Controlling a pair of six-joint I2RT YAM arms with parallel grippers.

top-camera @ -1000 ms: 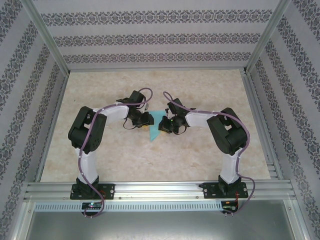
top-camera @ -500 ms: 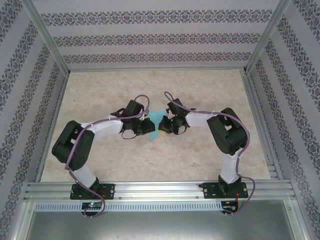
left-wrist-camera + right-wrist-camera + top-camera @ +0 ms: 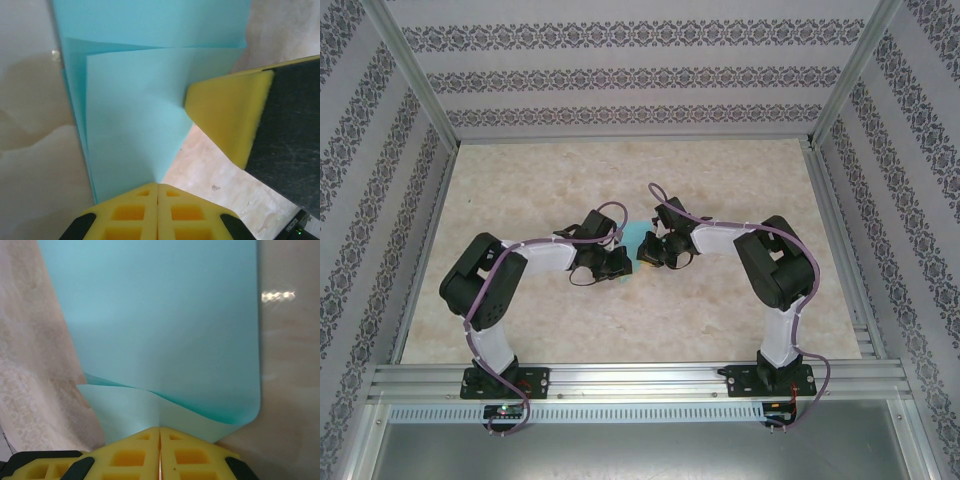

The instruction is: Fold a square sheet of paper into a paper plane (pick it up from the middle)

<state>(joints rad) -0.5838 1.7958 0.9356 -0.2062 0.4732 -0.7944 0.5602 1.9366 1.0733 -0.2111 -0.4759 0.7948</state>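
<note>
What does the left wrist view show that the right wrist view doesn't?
Left wrist: a yellow pad on the other arm's black finger, at the right edge of the paper; straight fold lines across the paper's layers.
Right wrist: a top layer with a curved, bowed lower edge lifting off the layer beneath; a glare spot on the table.
Both: the teal paper, the marbled table, and each view's own yellow fingertips shut on the paper's near edge: left gripper, right gripper.
</note>
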